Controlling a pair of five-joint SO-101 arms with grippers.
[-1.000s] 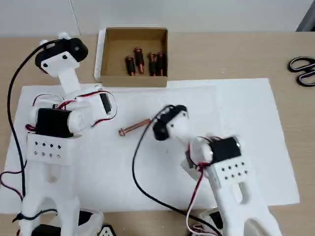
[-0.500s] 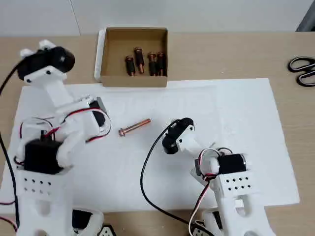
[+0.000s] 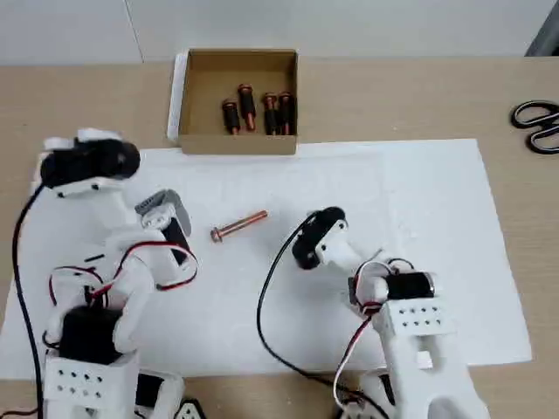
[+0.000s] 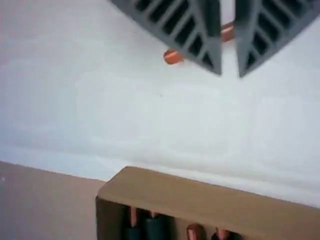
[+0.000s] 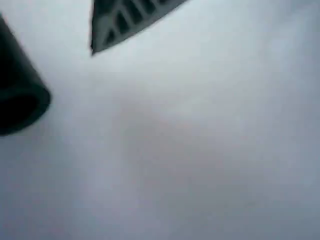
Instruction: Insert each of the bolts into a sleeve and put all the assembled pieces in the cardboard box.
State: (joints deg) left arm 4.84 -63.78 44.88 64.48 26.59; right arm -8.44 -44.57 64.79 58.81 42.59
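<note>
A copper bolt (image 3: 238, 225) lies loose on the white paper, left of centre. My left gripper (image 3: 164, 211) hangs to the left of it, apart from it. In the left wrist view the left gripper (image 4: 229, 70) has only a thin slit between its grey fingers (image 4: 195, 30), and the bolt (image 4: 172, 56) lies on the paper beyond them. My right arm (image 3: 319, 237) sits right of the bolt. Its gripper (image 5: 55, 75) holds a black sleeve (image 5: 17, 100), open end showing, beside one grey finger (image 5: 125, 20). The cardboard box (image 3: 196, 131) at the back holds several assembled pieces (image 3: 258, 109).
White paper (image 3: 419, 201) covers the middle of the wooden table. Black scissors (image 3: 537, 127) lie at the far right edge. The box wall (image 4: 210, 200) shows in the left wrist view, with sleeved bolts inside.
The left arm has pulled back from beside the box toward the near left, its gripper now lower beside the bolt. The right arm drew back slightly from the bolt, then held still.
</note>
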